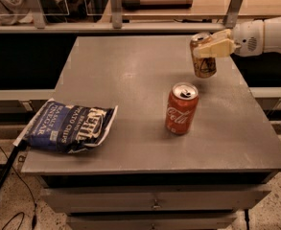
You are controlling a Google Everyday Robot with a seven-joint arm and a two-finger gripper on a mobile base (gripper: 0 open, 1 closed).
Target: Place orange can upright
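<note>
The orange can (204,61) is a tan-gold drink can with a silver top, held nearly upright just above the grey table (130,85) near its far right side. My gripper (213,48) comes in from the right on a white arm and is shut on the can's upper part. The can hangs a little behind and to the right of a red Coca-Cola can (181,109), which stands upright on the table.
A dark blue bag of potato chips (68,127) lies flat at the table's front left. Behind the table runs a shelf rail with metal posts (116,6). The table's right edge is close under my arm.
</note>
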